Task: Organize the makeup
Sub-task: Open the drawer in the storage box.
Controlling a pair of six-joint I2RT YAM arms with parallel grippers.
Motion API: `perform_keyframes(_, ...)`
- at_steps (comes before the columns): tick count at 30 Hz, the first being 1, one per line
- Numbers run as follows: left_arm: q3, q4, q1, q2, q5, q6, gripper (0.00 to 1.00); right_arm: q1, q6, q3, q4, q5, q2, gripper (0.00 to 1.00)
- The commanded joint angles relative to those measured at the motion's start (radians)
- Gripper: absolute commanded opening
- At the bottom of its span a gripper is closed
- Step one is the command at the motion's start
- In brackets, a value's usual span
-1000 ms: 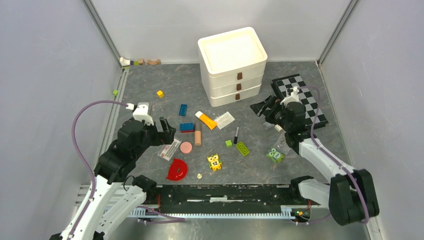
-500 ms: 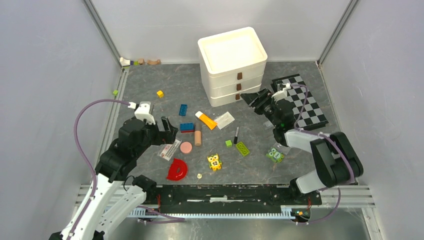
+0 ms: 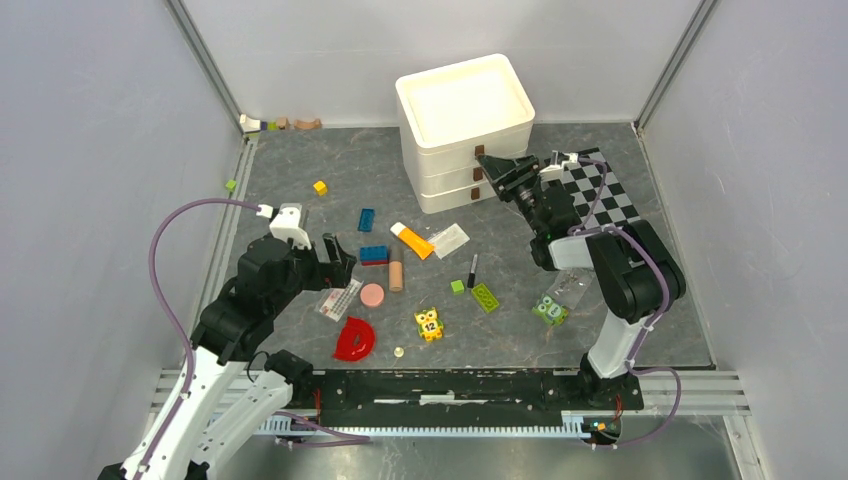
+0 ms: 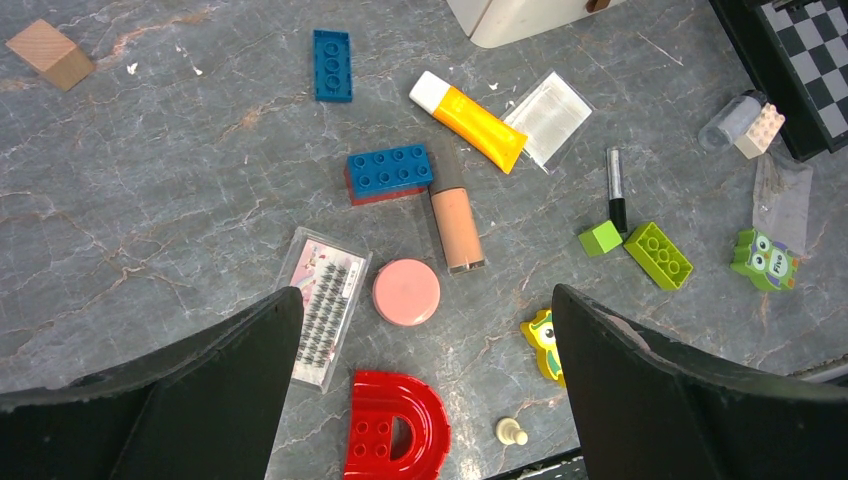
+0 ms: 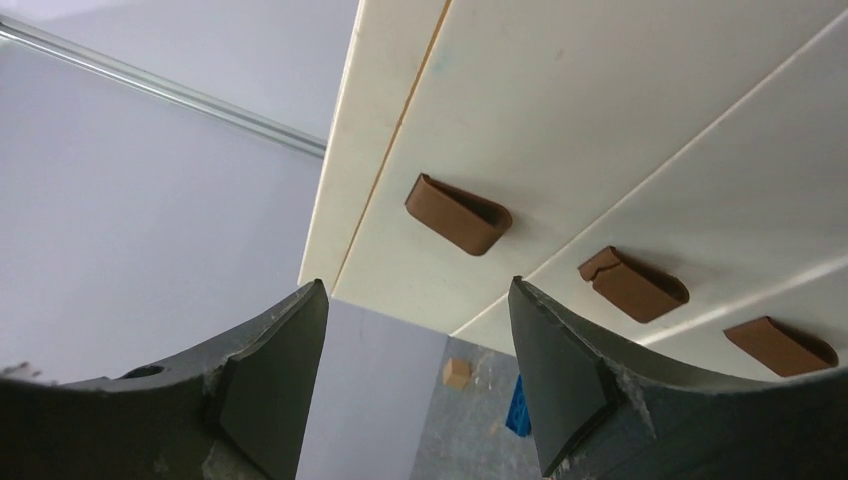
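- While hanging above the grey marbled worktop point(image 4: 150, 150), spread wide at the left claw point(image 4: 425, 300), gripping nothing.
- Lying just below: round pink disc point(image 4: 406, 292), beige stick point(image 4: 456, 220), orange tube with white cap point(image 4: 470, 122), thin black pencil point(image 4: 616, 190), flat clear packets point(image 4: 325, 305).
- Spread wide and empty at the right claw point(image 5: 417, 288) too, close to brown handles point(image 5: 458, 215) on white plastic drawer box point(image 3: 465, 120).

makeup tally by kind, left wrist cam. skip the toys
orange tube: 1
beige stick: 1
pink disc: 1
black pencil: 1
flat clear packets: 3, namely the lash packet, the plain packet beside the tube, and the third packet by the green owl
small clear bottle: 1
Total: 8
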Motion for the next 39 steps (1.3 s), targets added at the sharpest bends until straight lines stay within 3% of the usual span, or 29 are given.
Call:
perform_keyframes(1,0.0,0.041,-0.002,-0.001,0.012,-0.015,1.0,0.0,0.055,0.047,0.099,0.046,0.039,0.73)
perform_keyframes(26,0.0,0.043,0.0,0.008,0.02,-0.01,1.0,-0.003,0.177,0.146,0.245,0.053,0.215,0.53)
perform_keyframes(32,0.0,0.045,0.0,0.014,0.022,-0.01,1.0,-0.003,0.178,0.153,0.267,0.046,0.221,0.38)
perform_keyframes(39,0.0,0.045,0.0,0.019,0.026,-0.008,1.0,-0.005,0.186,0.132,0.327,0.035,0.212,0.13)
